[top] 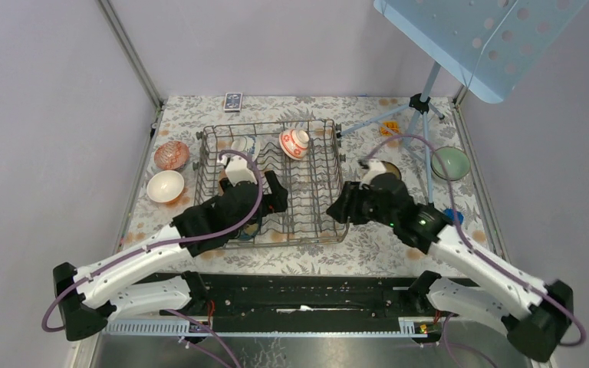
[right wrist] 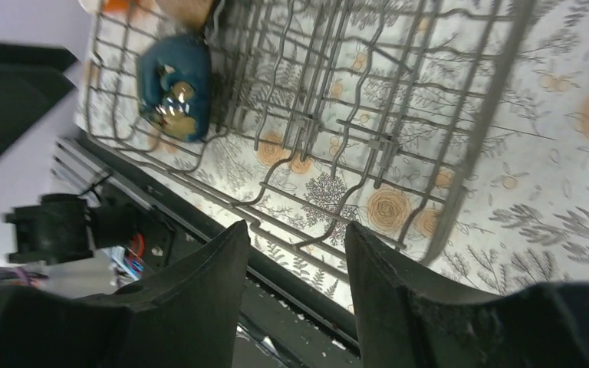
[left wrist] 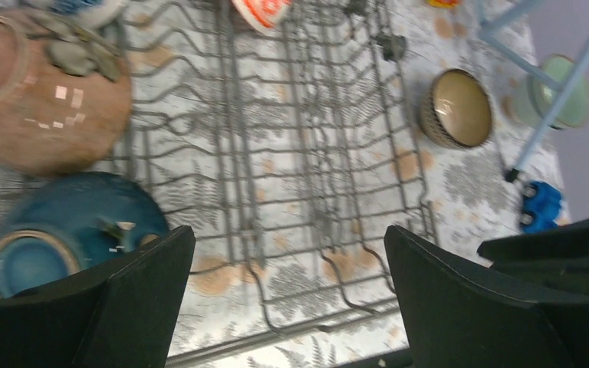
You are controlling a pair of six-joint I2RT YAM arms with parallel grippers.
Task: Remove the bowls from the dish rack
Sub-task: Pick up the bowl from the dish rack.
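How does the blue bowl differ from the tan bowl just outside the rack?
Place: the blue bowl sits inside the dish rack; the tan bowl stands on the table beside it.
Pose: the blue bowl is tipped over among the wires; the tan bowl is upright, opening up.
Colour: deep blue against beige with a dark ribbed outside.
Both are round bowls.

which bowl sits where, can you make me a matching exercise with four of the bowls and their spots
Things:
1. white bowl
2. green bowl
3. red-and-white bowl
4. dark blue bowl

Places:
a. in the dish rack, far side
b. on the table, right of the dish rack
c. in the dish rack, near-left corner
d. on the table, left of the dish rack

Pairs: 1-d, 2-b, 3-a, 4-c
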